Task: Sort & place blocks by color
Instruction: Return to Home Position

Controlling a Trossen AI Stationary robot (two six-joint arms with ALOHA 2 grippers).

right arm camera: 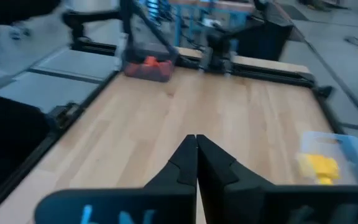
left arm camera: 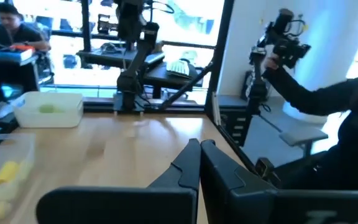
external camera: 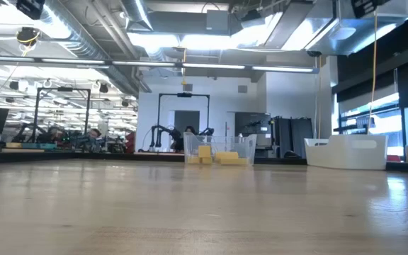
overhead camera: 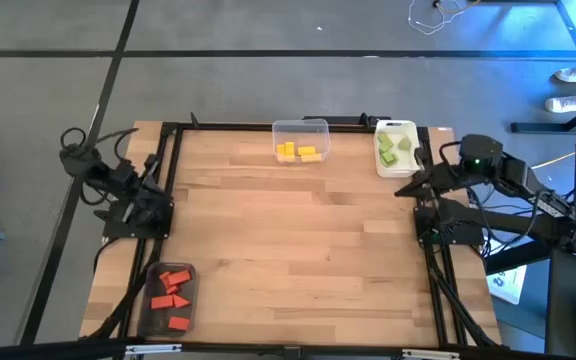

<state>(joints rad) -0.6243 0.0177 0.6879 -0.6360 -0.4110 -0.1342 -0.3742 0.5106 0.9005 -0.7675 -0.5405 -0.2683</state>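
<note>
At the far edge of the table (overhead camera: 298, 240), the yellow blocks (overhead camera: 298, 152) are lying in a clear container (overhead camera: 300, 123), and the green blocks (overhead camera: 396, 150) are sitting in a pale container (overhead camera: 396, 172) near the far right corner. The red blocks (overhead camera: 171, 293) are resting in a dark bin (overhead camera: 148, 312) at the near left corner. The left gripper (left arm camera: 199, 163) is hanging by the table's left edge, fingers pressed together on nothing. The right gripper (right arm camera: 196, 155) is doing likewise at the right edge.

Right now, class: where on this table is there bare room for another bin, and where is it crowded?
Bare: the middle of the table, between left arm and right arm. Crowded: the edge with yellow blocks and green blocks; the corner with red blocks.
</note>
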